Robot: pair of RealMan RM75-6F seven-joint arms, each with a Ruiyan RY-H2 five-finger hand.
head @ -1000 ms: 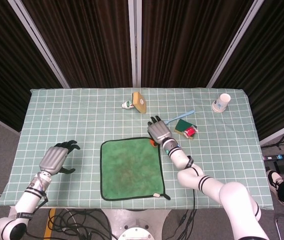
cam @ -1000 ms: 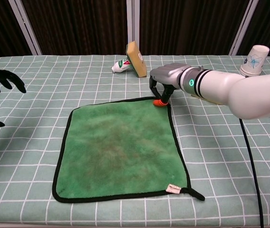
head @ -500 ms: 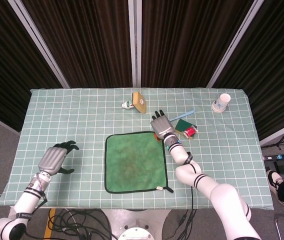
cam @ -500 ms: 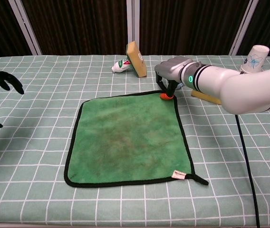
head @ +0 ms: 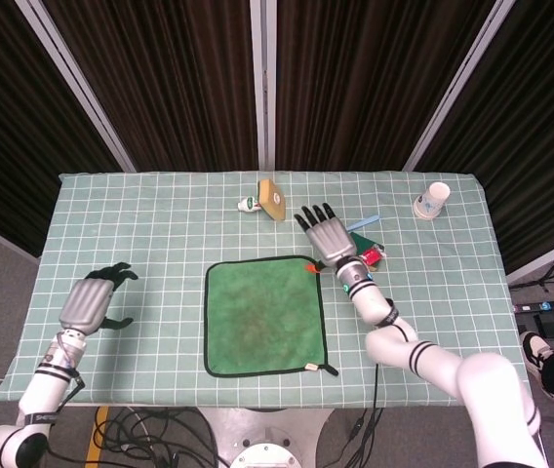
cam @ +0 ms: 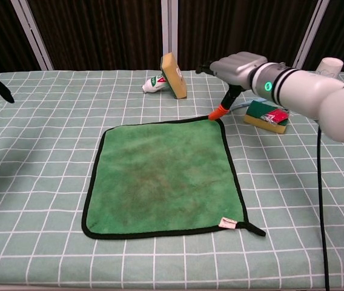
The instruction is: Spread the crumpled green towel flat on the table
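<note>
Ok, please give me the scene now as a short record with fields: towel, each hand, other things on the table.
towel: green towel lies flat, edges straight
right hand: right hand open, raised above the towel's far right corner, holding nothing
left hand: left hand open, far from the towel, at the table's left side
other things: sponge, small tube, paper cup, blue stick

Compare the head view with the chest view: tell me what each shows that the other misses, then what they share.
Only the head view shows the whole left hand, open over the checked cloth, and the cables on the floor. Only the chest view shows the right palm raised above the table. Both show the towel lying flat, the yellow sponge, the small tube and the paper cup.
</note>
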